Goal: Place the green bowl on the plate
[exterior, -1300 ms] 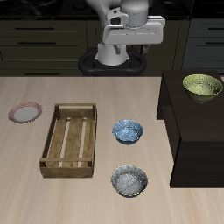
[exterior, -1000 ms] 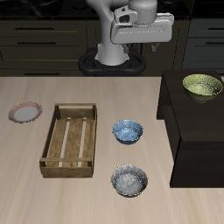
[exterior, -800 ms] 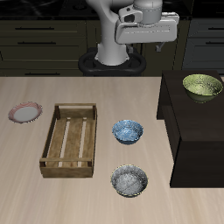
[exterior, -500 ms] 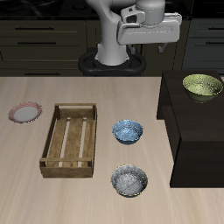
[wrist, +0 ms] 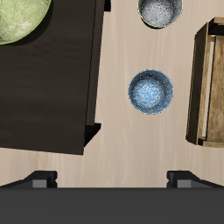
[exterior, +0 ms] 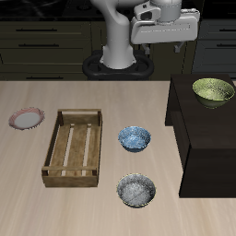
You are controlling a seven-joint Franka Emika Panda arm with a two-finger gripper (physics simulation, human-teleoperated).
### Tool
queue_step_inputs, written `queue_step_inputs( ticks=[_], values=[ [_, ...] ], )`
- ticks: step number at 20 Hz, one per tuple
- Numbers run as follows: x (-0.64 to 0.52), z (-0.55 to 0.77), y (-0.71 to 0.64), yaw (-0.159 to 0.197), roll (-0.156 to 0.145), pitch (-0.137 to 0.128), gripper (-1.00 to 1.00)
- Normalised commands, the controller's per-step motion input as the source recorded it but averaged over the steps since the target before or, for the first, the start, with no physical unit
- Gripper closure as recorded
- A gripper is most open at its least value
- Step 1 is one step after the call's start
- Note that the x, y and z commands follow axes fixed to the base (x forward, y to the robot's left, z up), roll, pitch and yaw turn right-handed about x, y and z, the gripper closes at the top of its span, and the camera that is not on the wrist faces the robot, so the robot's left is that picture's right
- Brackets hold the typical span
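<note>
The green bowl point(exterior: 213, 91) is olive with a speckled inside and sits upright on top of a dark raised block point(exterior: 203, 147). It also shows in the wrist view point(wrist: 16, 17). The plate point(exterior: 26, 119), pink-rimmed with a pale centre, lies flat on the table at the opposite side, beyond the wooden crate. My gripper point(exterior: 167, 46) hangs high above the table's back edge, well short of the bowl. It is open and empty; its fingertips point(wrist: 39, 179) stand wide apart in the wrist view.
A wooden slatted crate point(exterior: 74, 147) lies between the plate and the middle of the table. Two blue-grey patterned bowls point(exterior: 135, 139) point(exterior: 136, 191) sit beside it, one nearer the front edge. The dark block point(wrist: 48, 79) stands taller than the table surface.
My gripper has moved sideways toward the dark block's side and risen slightly. The jaws stay open. Bowls, plate and crate have not moved.
</note>
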Motion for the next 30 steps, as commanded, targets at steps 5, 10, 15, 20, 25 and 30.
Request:
queue_step_inputs(
  ticks=[5, 10, 15, 20, 25, 30],
  values=[
    [0.19, 0.0, 0.26, -0.001, -0.011, 0.004, -1.0],
    [0.18, -0.05, 0.17, 0.013, -0.002, 0.02, -1.0],
    [0.19, -0.06, 0.14, 0.011, -0.005, 0.011, -1.0],
    [0.15, 0.06, 0.2, 0.016, -0.008, -0.007, -1.0],
    [0.19, 0.03, 0.1, 0.004, -0.02, -0.005, -1.0],
    [0.25, 0.04, 0.16, 0.034, -0.015, -0.045, -1.0]
  ],
)
